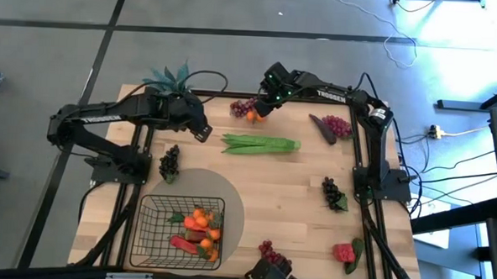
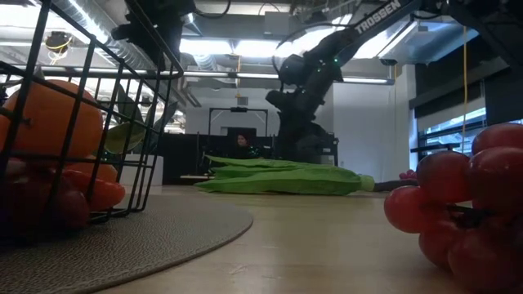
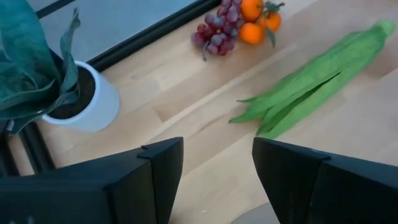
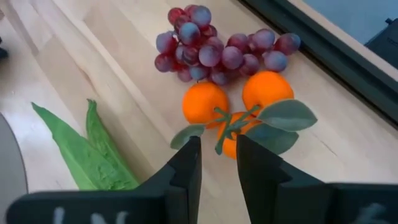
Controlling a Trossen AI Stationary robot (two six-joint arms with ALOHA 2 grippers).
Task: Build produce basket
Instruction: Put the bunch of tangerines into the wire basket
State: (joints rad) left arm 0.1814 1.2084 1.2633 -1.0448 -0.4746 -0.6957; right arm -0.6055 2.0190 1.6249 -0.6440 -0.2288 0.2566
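Observation:
The dark wire basket (image 1: 154, 228) stands on a grey round mat and holds tangerines and red peppers (image 1: 198, 230). A tangerine bunch (image 4: 214, 102) with green leaves lies beside red grapes (image 4: 217, 46) at the table's far edge. My right gripper (image 4: 219, 152) is above that bunch, part open. Long green bean pods (image 1: 261, 144) lie mid-table. My left gripper (image 3: 217, 162) hangs open above bare wood, near the pods' left end. Loose around the table are dark grapes (image 1: 169, 163), another dark bunch (image 1: 333, 194), red grapes (image 1: 337, 125) and a strawberry (image 1: 344, 251). My right gripper hovers over the tangerine bunch near its green stem (image 4: 225, 127), where the three fruits meet. The fingers come slanting down from the table's right. The bunch still rests on the table, against the red grapes.
A potted teal-leaved plant (image 1: 171, 76) stands at the far left corner, close behind my left arm. Another red grape bunch (image 1: 269, 250) lies at the near edge. A dark long item (image 1: 320, 128) sits beside the far right grapes. Bare wood lies between the pods and the basket.

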